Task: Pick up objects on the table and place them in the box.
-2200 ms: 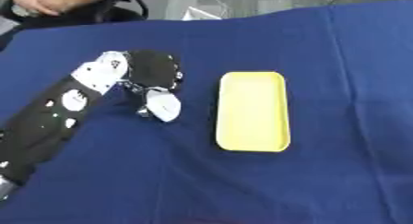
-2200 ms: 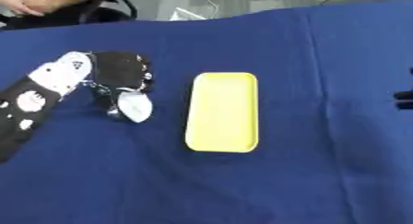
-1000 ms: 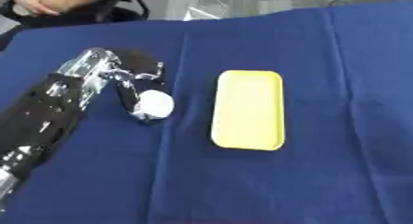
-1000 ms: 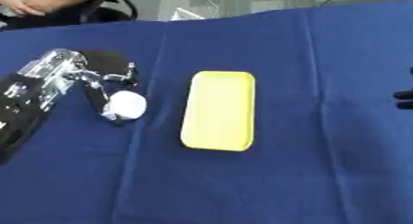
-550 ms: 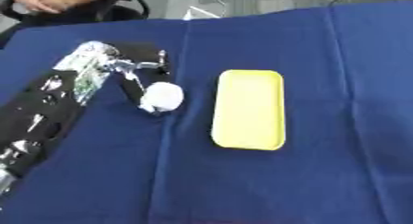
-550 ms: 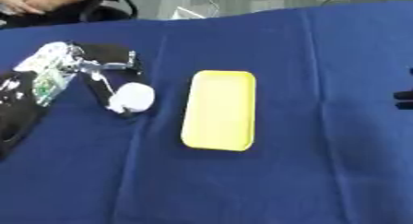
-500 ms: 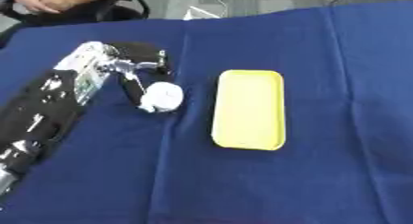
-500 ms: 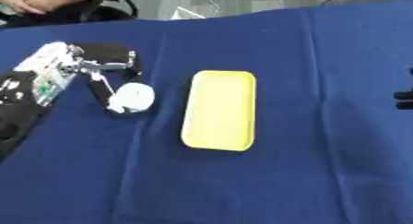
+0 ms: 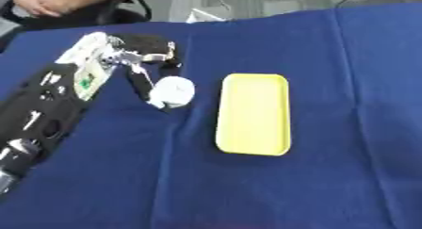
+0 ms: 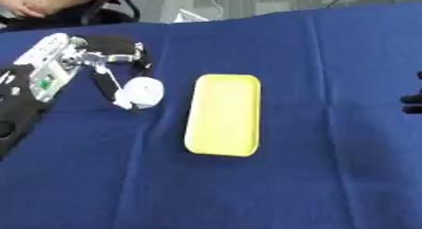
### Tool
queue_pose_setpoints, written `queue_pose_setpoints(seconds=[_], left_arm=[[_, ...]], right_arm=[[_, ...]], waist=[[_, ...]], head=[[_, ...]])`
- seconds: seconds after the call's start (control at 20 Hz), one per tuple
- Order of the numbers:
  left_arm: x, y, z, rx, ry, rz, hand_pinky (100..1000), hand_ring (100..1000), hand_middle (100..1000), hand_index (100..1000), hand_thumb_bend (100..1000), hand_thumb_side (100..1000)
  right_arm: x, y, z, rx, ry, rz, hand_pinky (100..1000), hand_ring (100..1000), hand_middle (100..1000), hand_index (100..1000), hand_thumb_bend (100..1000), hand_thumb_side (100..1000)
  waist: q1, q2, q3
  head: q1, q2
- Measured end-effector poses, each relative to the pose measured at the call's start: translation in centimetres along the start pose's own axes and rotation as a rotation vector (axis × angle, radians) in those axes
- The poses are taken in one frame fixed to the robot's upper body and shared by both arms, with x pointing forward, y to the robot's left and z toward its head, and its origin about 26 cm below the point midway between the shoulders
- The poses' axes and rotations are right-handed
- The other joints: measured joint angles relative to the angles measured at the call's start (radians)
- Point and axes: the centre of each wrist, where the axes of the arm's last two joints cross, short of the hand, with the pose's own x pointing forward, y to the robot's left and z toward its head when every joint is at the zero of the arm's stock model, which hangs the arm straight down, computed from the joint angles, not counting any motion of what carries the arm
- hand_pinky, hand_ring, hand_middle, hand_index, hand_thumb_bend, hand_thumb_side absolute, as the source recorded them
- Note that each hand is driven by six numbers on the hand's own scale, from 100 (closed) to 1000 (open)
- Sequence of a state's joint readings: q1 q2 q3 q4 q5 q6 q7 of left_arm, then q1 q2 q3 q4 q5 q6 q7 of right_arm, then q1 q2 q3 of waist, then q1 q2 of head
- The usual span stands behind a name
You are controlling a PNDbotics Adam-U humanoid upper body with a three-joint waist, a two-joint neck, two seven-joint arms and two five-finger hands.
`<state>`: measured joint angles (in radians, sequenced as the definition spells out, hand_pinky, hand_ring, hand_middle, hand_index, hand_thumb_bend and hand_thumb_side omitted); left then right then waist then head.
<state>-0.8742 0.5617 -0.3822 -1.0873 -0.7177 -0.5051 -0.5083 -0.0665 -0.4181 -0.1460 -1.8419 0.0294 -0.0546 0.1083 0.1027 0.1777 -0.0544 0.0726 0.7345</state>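
1. Our left hand [image 9: 136, 65]: fingers pinch the small round white object [image 9: 173, 91], lifted for carrying.
2. Shallow yellow rectangular plastic box [image 9: 254, 113]: beside it, empty, awaiting deposit.
3. Right hand [image 10: 412, 103]: edge only; fingers indeterminable.

One white object [image 9: 172, 92], one yellow tray [image 9: 253, 114]

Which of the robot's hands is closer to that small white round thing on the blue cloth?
Left. The left hand holds the small white round object in its curled fingers. The right hand only shows at the far right edge, well beyond the yellow tray.
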Motion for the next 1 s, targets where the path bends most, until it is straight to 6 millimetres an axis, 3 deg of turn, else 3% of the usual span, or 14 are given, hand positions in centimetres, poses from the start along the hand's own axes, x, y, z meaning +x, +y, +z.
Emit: queue_pose_setpoints(seconds=[0.2,0.25,0.3,0.7,1.0], left_arm=[[0.8,0.4,-1.2,0.007,-0.033,-0.009,600,422,352,442,231,249],[1.1,0.5,-1.6,0.01,-0.043,-0.011,599,422,352,443,223,332],[1.3,0.5,-2.0,0.012,-0.052,-0.011,596,421,352,443,213,246],[5.0,1.7,-6.4,0.058,-0.186,0.004,582,414,349,443,144,231],[6.7,1.8,-8.3,0.067,-0.239,0.018,578,411,346,441,123,229]], right_arm=[[0.0,0.0,0.0,0.002,-0.002,0.0,672,689,888,974,281,775],[0.0,0.0,0.0,0.002,-0.002,0.0,672,689,888,974,280,776],[0.0,0.0,0.0,0.002,-0.002,0.0,672,689,888,974,280,775],[0.0,0.2,0.0,0.001,-0.002,-0.009,672,689,887,974,280,775],[0.0,0.3,0.0,0.005,-0.002,-0.01,672,689,887,974,280,775]], waist=[[0.0,0.0,-0.001],[0.0,0.0,-0.001],[0.0,0.0,-0.002],[-0.006,0.001,-0.006],[-0.006,0.002,-0.007]], head=[[0.0,0.0],[0.0,-0.001],[0.0,-0.001],[0.0,-0.001],[0.0,-0.001]])
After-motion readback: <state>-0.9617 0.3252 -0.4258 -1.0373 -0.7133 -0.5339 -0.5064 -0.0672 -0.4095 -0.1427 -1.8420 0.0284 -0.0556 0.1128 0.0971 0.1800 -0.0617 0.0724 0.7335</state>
